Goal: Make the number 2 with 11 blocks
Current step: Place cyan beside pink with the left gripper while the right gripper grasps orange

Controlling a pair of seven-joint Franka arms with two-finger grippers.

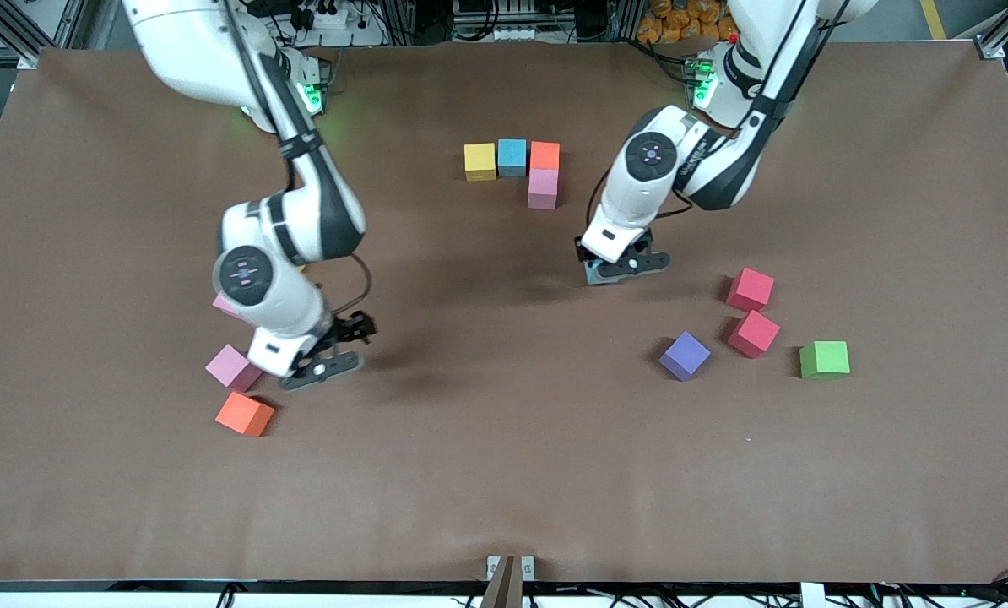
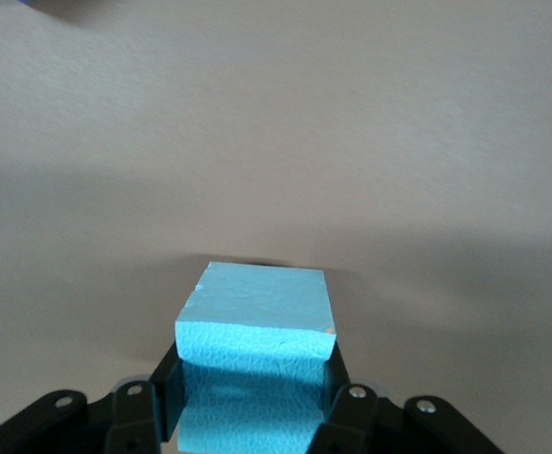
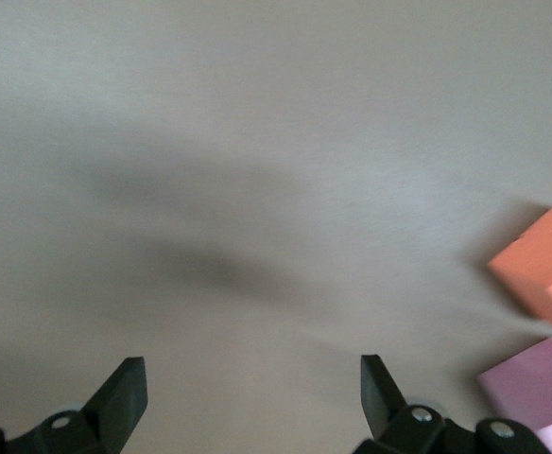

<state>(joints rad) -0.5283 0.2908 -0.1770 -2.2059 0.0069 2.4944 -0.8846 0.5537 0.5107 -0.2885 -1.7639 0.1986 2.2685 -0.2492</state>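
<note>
On the tabletop, four placed blocks are seen only from the front. A light blue block — plain only at the wrist — is clamped between the left gripper's fingers. The right gripper's fingers are spread, empty, beside an orange block.

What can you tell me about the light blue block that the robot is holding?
The light blue block is a small cube with a matte, slightly crinkled, foam-like surface and square edges. It sits level, clamped on two opposite sides between the black fingers of the left end effector. In the front view only a sliver of blue shows under the end effector, over bare brown table, closer to the camera than the row of placed blocks. It is held clear of the table.
</note>
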